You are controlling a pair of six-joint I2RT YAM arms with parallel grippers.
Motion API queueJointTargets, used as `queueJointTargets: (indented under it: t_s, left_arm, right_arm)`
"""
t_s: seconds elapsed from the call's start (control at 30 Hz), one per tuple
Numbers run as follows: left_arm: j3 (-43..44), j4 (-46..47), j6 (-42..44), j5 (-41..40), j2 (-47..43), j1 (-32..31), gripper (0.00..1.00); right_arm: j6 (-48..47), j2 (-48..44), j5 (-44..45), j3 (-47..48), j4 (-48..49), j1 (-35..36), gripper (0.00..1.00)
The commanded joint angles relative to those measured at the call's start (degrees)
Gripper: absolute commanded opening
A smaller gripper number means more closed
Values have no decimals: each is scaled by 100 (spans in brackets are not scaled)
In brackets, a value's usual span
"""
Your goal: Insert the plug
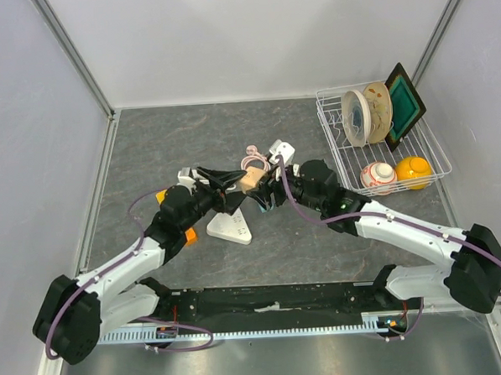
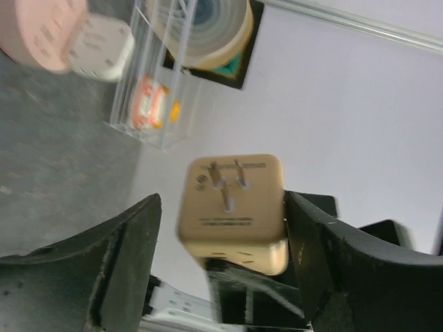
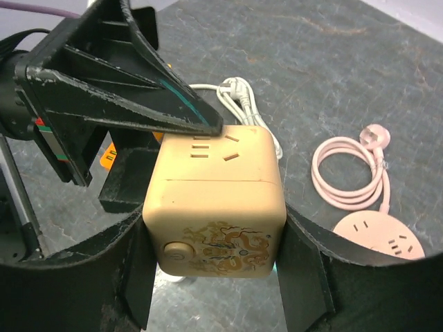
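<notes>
A tan cube plug adapter (image 1: 250, 181) is held above the table between the two arms. My right gripper (image 3: 214, 225) is shut on the cube (image 3: 214, 200), one finger on each side, its socket face up. In the left wrist view the cube's pronged face (image 2: 232, 204) points at the camera. My left gripper (image 2: 223, 200) is open and straddles the cube, with a gap on its left side. A white power strip (image 1: 229, 228) lies flat on the table below the left gripper (image 1: 225, 182).
A pink round power strip with a coiled cord (image 1: 253, 160) and a white adapter (image 1: 280, 150) lie behind the grippers. A wire dish rack (image 1: 332, 141) with plates, a bowl and a yellow object stands at the back right. Orange parts (image 1: 190, 235) lie by the left arm.
</notes>
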Motion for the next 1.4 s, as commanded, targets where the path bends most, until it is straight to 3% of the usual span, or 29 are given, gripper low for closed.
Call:
queueJointTargets:
  t_s: [0.0, 0.2, 0.5, 0.8, 1.1, 1.2, 1.37]
  left_arm:
    - [355, -1189, 2002, -933, -552, 74, 82]
    - [1287, -3526, 4323, -2217, -1054, 74, 90]
    - [1860, -4927, 6217, -2738, -967, 74, 88]
    - [1843, -5384, 6482, -2176, -37, 74, 83]
    - [1728, -5324, 6219, -1877, 518, 100, 77]
    - [1623, -5297, 6061, -1929, 458, 126, 70]
    - [1263, -5253, 5867, -1448, -86, 741, 69]
  right_arm:
    - [559, -241, 154, 833, -1126, -24, 0]
    - [989, 136, 453, 1781, -2638, -15, 0]
    - [1577, 1190, 462, 3416, -4440, -15, 0]
    - [2027, 2510, 453, 4920, -5936, -59, 0]
    - [1948, 3635, 268, 5816, -6622, -182, 2]
    - [1939, 3907, -12, 5967, -6667, -182, 4]
    - [1843, 4372, -443, 6195, -6746, -182, 5]
